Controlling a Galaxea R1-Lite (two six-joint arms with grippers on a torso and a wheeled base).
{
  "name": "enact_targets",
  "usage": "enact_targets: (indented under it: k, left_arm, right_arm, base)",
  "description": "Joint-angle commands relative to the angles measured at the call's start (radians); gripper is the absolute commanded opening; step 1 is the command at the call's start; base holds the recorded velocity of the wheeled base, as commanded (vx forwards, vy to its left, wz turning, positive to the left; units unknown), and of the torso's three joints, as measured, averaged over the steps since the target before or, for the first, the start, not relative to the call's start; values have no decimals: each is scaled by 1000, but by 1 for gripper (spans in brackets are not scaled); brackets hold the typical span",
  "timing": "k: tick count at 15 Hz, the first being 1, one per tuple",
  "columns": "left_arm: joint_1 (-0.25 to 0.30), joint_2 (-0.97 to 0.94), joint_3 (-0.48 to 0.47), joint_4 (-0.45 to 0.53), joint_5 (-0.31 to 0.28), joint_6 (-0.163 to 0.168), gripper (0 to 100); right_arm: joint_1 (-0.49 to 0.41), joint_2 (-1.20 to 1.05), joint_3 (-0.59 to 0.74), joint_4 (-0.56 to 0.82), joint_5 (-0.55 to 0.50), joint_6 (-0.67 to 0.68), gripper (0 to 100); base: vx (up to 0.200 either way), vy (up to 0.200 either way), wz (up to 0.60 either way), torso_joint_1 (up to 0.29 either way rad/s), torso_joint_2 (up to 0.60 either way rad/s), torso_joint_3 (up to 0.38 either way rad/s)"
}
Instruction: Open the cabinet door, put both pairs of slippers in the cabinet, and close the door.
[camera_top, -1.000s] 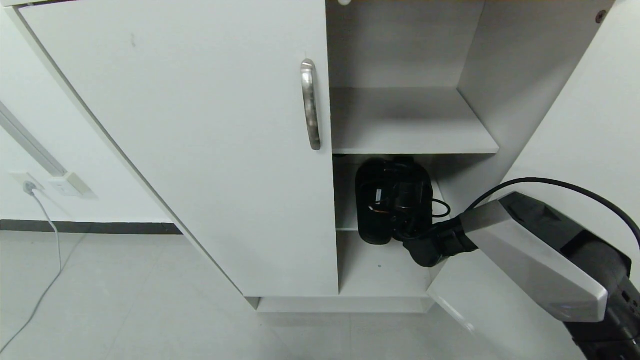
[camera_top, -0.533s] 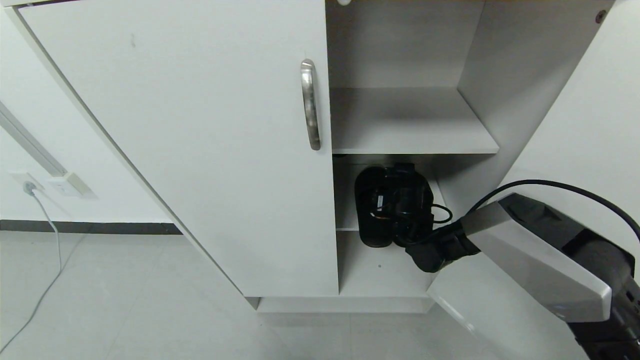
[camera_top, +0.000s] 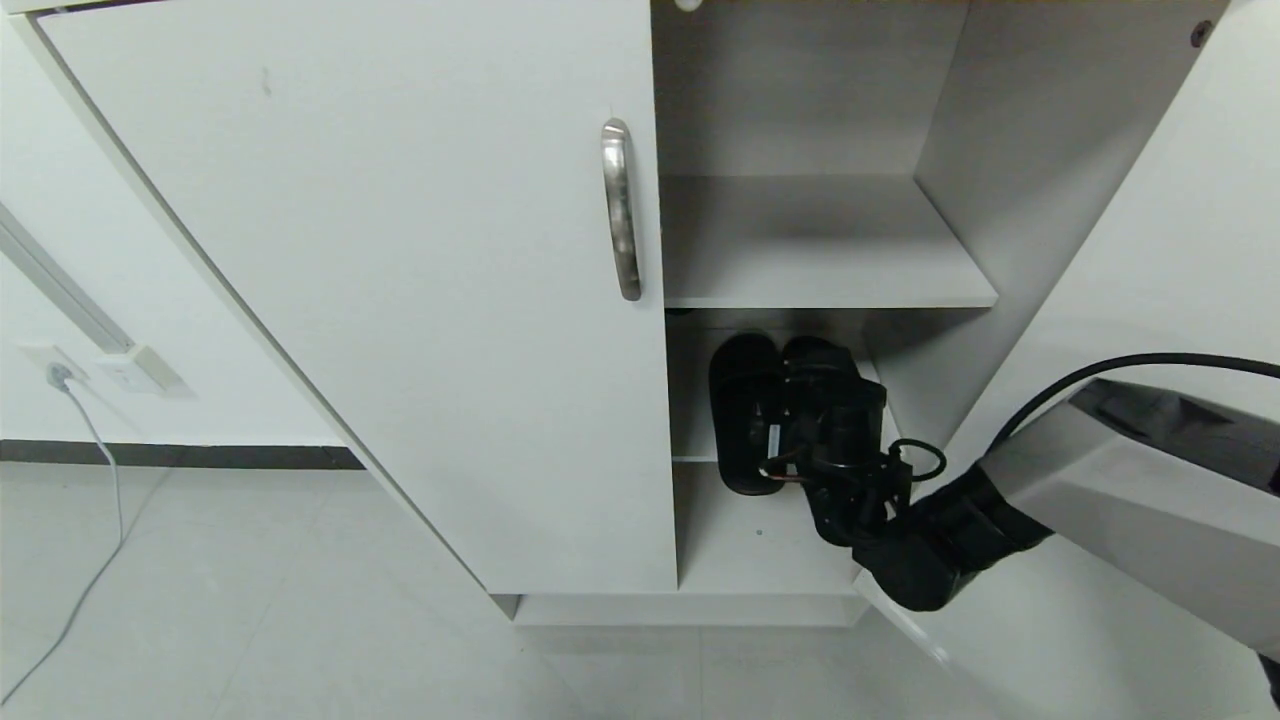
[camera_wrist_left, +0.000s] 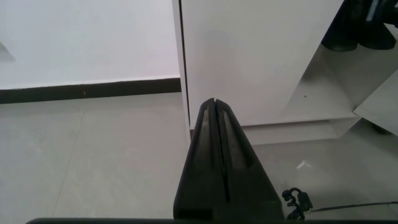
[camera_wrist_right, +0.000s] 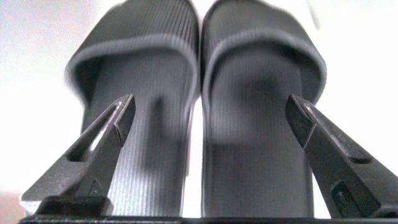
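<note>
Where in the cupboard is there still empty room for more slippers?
The upper shelf is bare, from the closed door to the right wall. The bottom board is bare too. The middle shelf is crowded: the black slippers lie side by side there, with the right pincer open at their near ends.

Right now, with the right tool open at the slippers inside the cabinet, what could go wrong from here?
1. The right tool is open and straddles the slippers; a finger catching on withdrawal could drag them off the shelf.
2. Their heels seem to sit at that shelf's front edge, so they might block the open door when it closes.
3. The cable loop by the tool could snag a slipper.
</note>
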Motion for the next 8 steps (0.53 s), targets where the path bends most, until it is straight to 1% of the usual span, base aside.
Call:
enact_targets:
  k: [1,2,3,8]
  left_arm:
    - [0,1,0,0,0,0,0]
    - [0,0,0,0,0,0,0]
    - [0,1,0,0,0,0,0]
    - [0,1,0,0,0,0,0]
  right_arm:
    - [59,-125,175,-72,-1,0,100]
    - [86,-159,259,-125,-1,-1,100]
    - [96,-171,297,-148,-1,-1,100]
    - [114,-168,305,-153,-2,-6,100]
  base:
    - [0,0,0,0,0,0]
    - [0,0,0,0,0,0]
    - [0,0,0,0,0,0]
    - [0,0,0,0,0,0]
